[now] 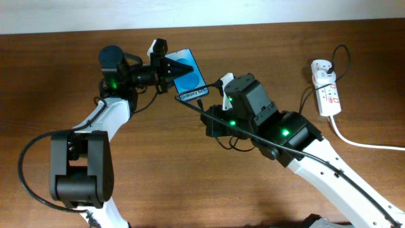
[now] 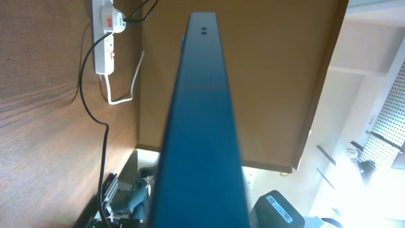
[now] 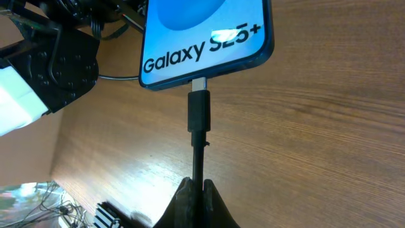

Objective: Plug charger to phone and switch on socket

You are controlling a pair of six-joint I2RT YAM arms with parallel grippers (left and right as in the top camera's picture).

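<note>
The phone (image 1: pixel 188 77), blue screen with "Galaxy S25+" text, is held tilted above the table by my left gripper (image 1: pixel 169 67), which is shut on its far end. In the left wrist view the phone (image 2: pixel 202 126) shows edge-on. My right gripper (image 3: pixel 197 187) is shut on the thin black charger cable just behind its plug (image 3: pixel 198 109). The plug's metal tip meets the port in the phone's bottom edge (image 3: pixel 202 38); I cannot tell how deep it sits. In the overhead view the right gripper (image 1: pixel 212 89) is just right of the phone. The white socket (image 1: pixel 326 88) lies far right.
The socket's thick white cord (image 1: pixel 361 142) runs off to the right. A thin black cable (image 1: pixel 345 54) loops from the socket's plug adapter towards the right arm. The socket also shows in the left wrist view (image 2: pixel 104 38). The left arm's base (image 1: pixel 79 168) stands at front left.
</note>
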